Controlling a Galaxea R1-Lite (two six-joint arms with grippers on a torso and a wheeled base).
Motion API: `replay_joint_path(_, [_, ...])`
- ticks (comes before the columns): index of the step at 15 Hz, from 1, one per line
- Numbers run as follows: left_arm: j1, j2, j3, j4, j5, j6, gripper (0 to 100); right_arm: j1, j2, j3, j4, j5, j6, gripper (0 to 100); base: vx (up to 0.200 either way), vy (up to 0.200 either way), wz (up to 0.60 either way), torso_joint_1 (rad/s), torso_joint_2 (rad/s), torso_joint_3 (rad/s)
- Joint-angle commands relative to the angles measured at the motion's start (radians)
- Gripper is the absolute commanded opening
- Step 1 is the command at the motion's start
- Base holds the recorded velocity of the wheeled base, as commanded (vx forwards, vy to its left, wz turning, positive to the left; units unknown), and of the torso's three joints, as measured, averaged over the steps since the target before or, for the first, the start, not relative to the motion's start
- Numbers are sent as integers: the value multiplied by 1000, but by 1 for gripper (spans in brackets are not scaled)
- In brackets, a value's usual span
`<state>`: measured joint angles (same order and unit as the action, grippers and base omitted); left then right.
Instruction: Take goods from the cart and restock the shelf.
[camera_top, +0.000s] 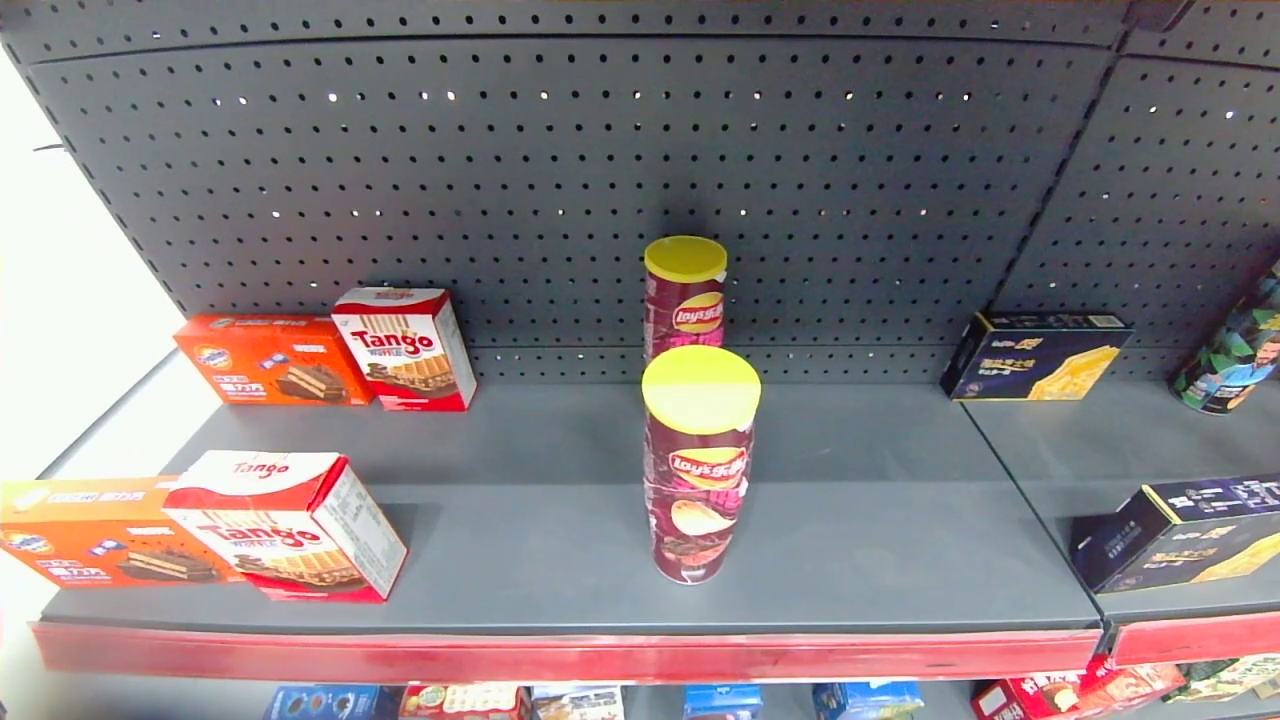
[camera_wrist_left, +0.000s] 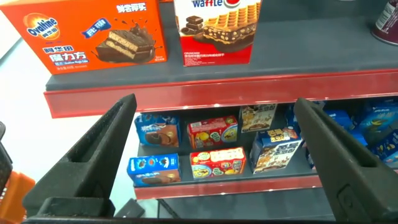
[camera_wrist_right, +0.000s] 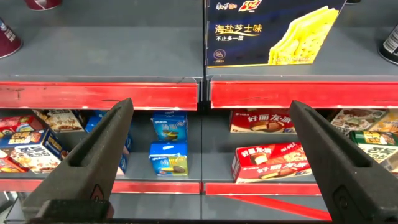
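Head view shows a wafer box (camera_top: 285, 525) at lower left of the shelf (camera_top: 880, 520), the front chip can (camera_top: 697, 470) upright at centre, a cracker box (camera_top: 1035, 357) at upper right. The can is likely light, stiff, slick: grasp mid-body. Both the left gripper (camera_wrist_left: 214, 106) and right gripper (camera_wrist_right: 211, 107) gape, empty

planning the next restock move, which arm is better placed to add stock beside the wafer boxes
Left, probably. The left end effector, open, faces the orange box and red wafer box; the right end effector faces the dark blue box further right.
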<state>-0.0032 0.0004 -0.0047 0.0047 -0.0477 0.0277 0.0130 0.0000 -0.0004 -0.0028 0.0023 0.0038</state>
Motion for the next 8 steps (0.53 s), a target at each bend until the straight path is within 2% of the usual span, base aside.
replay_joint_path(1, [0, 0, 0, 0, 0, 0, 100, 1, 2, 0, 0, 1, 1, 100, 0, 0, 0, 0, 0, 0])
replay_joint_path(8, [0, 0, 0, 0, 0, 0, 100, 1, 2, 0, 0, 1, 1, 100, 0, 0, 0, 0, 0, 0])
